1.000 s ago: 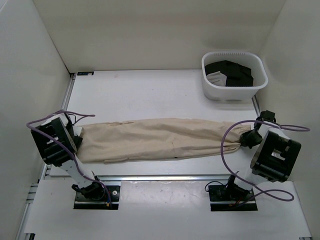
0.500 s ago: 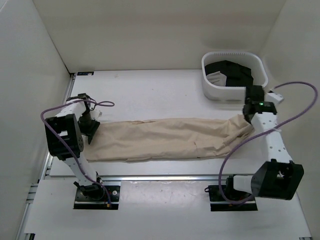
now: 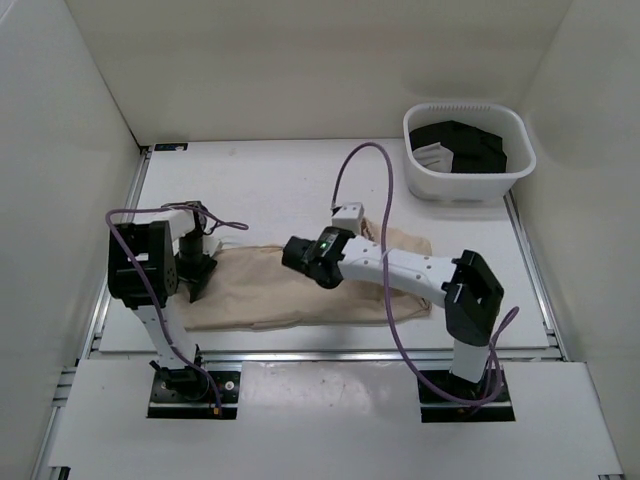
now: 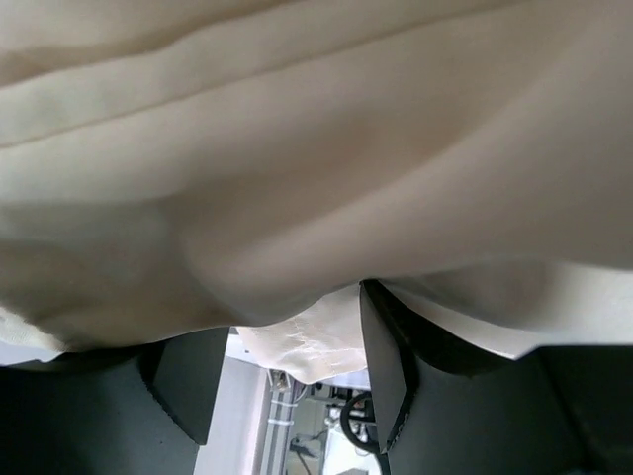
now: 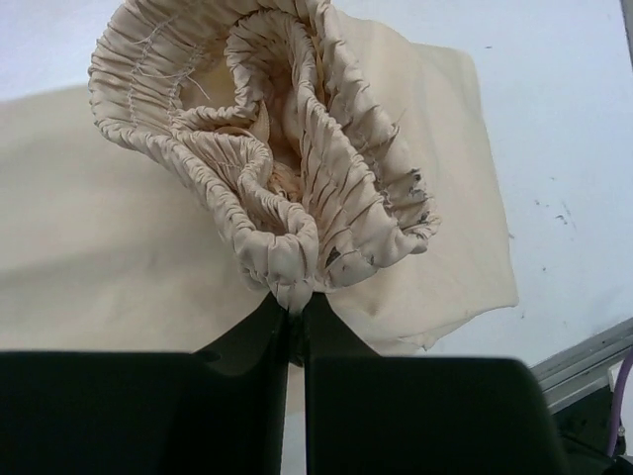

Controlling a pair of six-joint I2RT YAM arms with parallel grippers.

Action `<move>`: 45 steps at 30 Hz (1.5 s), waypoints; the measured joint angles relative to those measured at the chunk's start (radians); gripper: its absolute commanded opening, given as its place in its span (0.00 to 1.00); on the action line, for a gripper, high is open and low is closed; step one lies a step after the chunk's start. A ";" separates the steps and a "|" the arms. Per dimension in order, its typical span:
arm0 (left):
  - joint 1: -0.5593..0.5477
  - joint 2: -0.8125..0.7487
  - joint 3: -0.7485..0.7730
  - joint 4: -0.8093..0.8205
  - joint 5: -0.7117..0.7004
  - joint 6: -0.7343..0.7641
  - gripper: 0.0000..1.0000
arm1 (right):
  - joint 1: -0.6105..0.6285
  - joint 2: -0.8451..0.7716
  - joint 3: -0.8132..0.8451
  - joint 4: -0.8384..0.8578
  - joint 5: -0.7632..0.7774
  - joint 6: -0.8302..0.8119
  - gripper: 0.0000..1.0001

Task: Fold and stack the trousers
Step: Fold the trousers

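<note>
Trousers lie across the counter; right hand pinches their gathered end, left hand sits half-wide on cloth (gripping or not, cannot tell).

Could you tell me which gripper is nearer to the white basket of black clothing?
Right. The right gripper, mid-table, pinching the trousers by their gathered end, has the white basket to its far right. The left gripper is further away, at the trousers' left end.

Wrinkled beige trousers fill the view, draped over the left tool's parted dark fingers, a fold between them
</note>
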 measured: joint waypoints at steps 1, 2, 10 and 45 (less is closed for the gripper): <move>-0.005 0.003 0.000 -0.002 -0.002 0.000 0.65 | 0.037 0.016 0.017 -0.010 0.001 0.023 0.00; -0.009 0.006 0.000 -0.005 -0.006 -0.001 0.65 | 0.066 0.027 0.031 -0.021 0.000 0.042 0.00; -0.045 0.048 0.026 -0.038 -0.051 -0.008 0.64 | 0.225 0.037 0.076 -0.069 0.029 0.163 0.00; -0.064 0.015 0.341 -0.057 0.011 -0.028 0.69 | 0.385 -0.393 0.028 0.213 -0.075 0.024 0.10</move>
